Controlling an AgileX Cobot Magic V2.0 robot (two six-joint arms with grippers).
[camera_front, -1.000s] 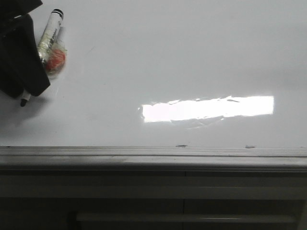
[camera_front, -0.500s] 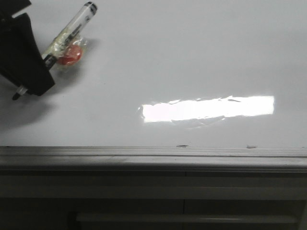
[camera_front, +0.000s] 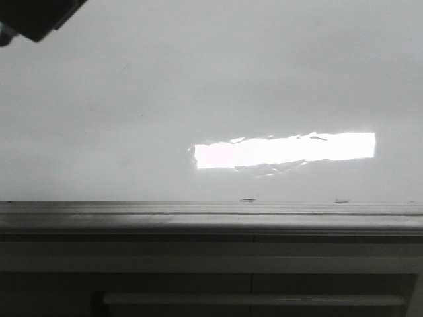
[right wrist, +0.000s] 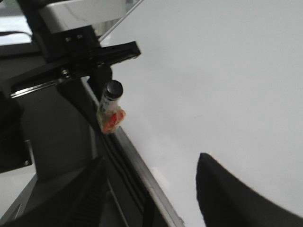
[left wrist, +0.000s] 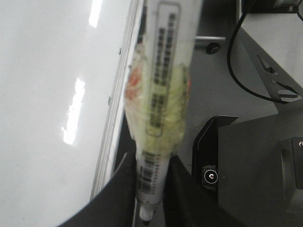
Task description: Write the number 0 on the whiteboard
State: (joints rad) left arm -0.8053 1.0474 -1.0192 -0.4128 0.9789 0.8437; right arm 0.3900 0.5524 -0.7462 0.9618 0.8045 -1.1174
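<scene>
Gripping the marker [left wrist: 158, 123] in the left claw [left wrist: 150, 198], right claw [right wrist: 151, 189] open; whiteboard [camera_front: 198, 86] blank, no 0 yet.

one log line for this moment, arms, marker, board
left gripper: shut on marker | right gripper: open | whiteboard: no 0 seen

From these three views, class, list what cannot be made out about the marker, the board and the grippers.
- Marker tip: left wrist view, cut off by the edge.
- Left gripper: front view, mostly cropped at the corner.
- Right gripper: right wrist view, fingertips out of frame.
- Whiteboard behind the glare: front view, washed out.
</scene>
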